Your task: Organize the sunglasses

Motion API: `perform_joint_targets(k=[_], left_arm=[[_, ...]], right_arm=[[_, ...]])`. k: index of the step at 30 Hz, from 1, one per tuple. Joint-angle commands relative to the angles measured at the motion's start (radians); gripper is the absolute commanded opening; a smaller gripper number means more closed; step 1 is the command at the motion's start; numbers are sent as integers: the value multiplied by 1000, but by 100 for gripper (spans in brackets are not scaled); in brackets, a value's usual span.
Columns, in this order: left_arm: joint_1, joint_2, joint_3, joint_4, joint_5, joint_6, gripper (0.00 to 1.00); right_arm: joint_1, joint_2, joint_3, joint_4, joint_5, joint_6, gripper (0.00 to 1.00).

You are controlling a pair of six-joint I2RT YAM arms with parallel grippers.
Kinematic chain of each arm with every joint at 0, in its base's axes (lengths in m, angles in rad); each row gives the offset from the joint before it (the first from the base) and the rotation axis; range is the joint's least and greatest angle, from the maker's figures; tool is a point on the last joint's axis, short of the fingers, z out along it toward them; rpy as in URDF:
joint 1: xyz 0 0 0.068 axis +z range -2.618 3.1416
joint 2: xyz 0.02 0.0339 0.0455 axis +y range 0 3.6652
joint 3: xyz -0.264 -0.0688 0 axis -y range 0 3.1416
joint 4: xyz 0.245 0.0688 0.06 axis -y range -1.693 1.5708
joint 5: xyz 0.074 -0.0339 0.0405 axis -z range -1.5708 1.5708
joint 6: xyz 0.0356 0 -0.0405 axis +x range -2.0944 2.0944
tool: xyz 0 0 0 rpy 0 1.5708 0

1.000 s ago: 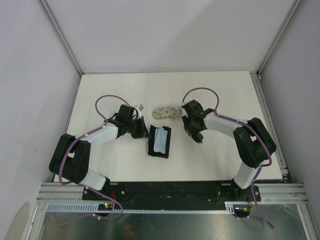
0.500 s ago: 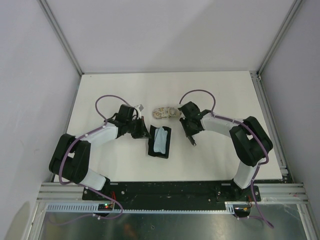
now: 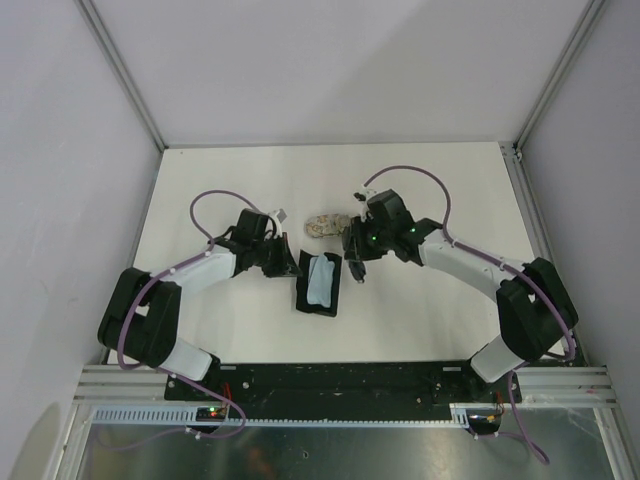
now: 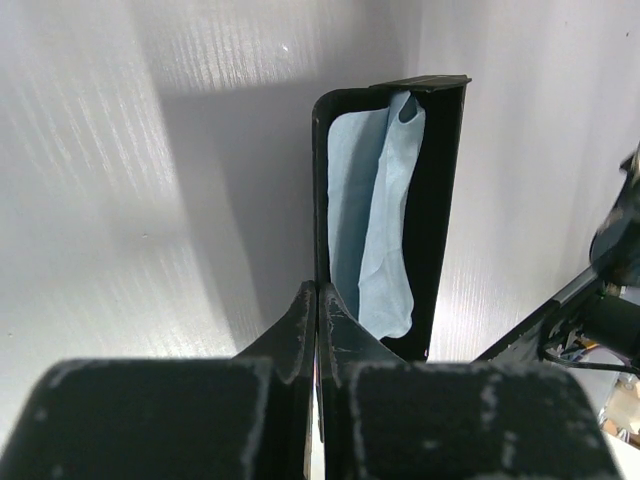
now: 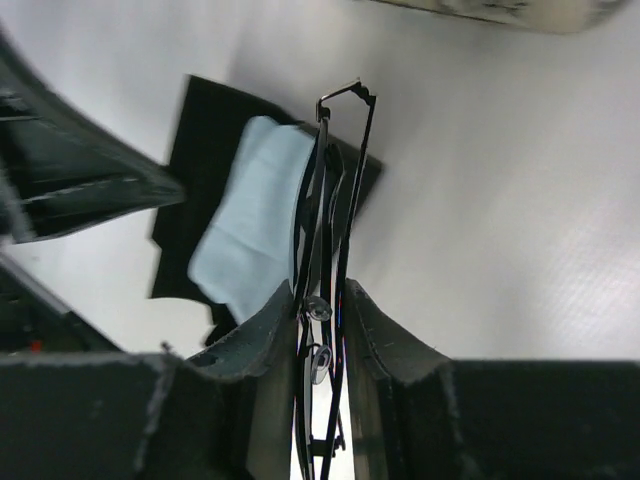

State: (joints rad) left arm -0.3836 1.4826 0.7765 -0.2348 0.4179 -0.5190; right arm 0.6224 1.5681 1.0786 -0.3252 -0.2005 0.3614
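Well, on the white bench [image 3: 450, 190] the open black case [image 3: 316, 308] lies with its blue cloth [image 5: 245, 210] inside, my left fingers [image 4: 295, 335] pressed shut at one end. My right fingers [image 5: 390, 350] pinch the folded wire-frame sunglasses [image 5: 322, 210] just above the case's edge; I judge the thin frame could twist in that grip and snag the wall.
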Motion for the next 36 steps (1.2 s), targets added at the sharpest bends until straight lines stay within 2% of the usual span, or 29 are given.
perform_joint_targets(k=[1,10,21,28,36], left_arm=[[5,-59,23,21,-21,-34,0],[5,-69,-29,88,-31,-94,0],[4,4,-45,143,-26,-92,0],[5,16,-46,153,-23,-87,0],[5,17,-45,155,-22,-81,0]], right_arm=[[91,-33,10,128,-20,191,26],[243,47,-22,354,97,448,26],[276,136,-49,380,197,517,27],[276,172,-49,371,239,522,46],[268,147,-48,299,278,509,48]])
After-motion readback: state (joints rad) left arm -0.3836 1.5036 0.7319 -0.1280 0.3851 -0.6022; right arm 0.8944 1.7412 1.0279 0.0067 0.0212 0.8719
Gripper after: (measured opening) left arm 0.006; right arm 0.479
